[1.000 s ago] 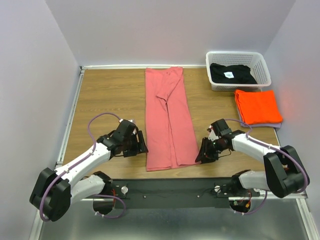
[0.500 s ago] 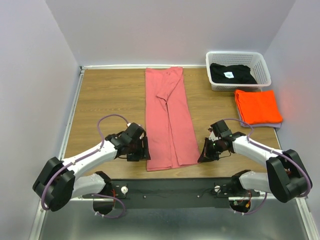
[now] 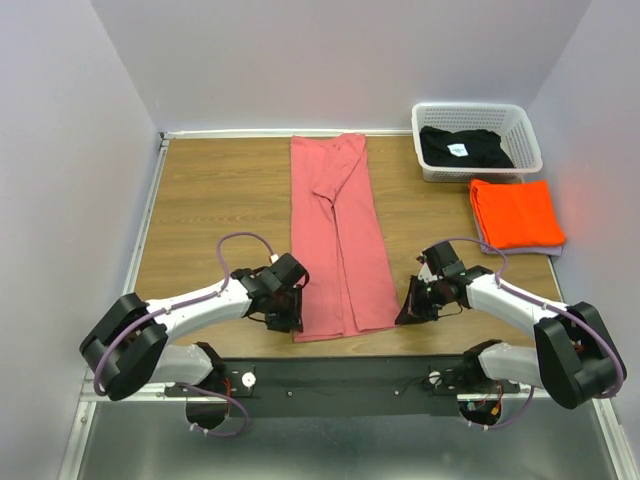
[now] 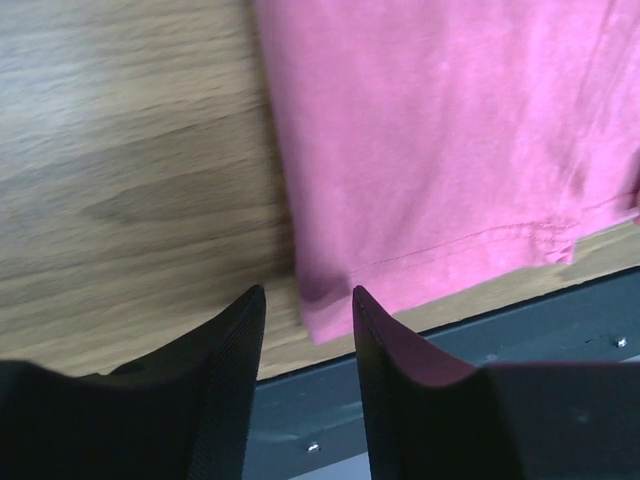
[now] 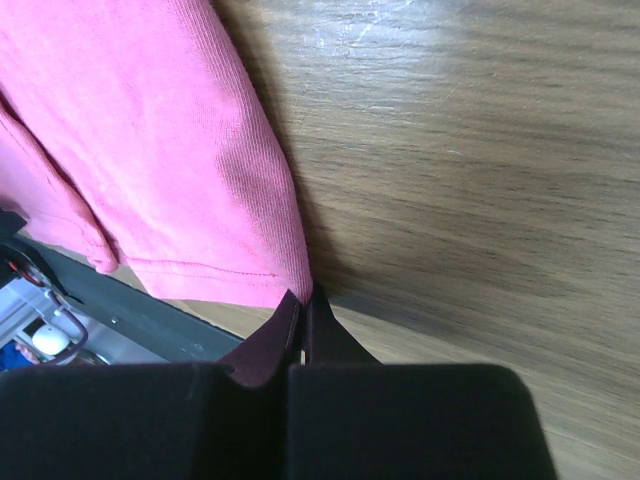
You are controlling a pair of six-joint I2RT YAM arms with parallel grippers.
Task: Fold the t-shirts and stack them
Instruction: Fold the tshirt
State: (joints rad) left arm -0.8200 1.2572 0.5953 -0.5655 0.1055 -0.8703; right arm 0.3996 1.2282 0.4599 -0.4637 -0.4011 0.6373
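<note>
Two grippers meet the near hem of the pink-red trousers: the left gripper spread around one corner, the right gripper pinching the other.

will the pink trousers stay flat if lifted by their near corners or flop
Likely floppy: the pink trousers are thin cloth lying limp in a long folded strip, so they should sag between held corners. Probably light; the right gripper pinches only a corner tip. Folded layers may slip apart while the left gripper is open at the other corner.
</note>
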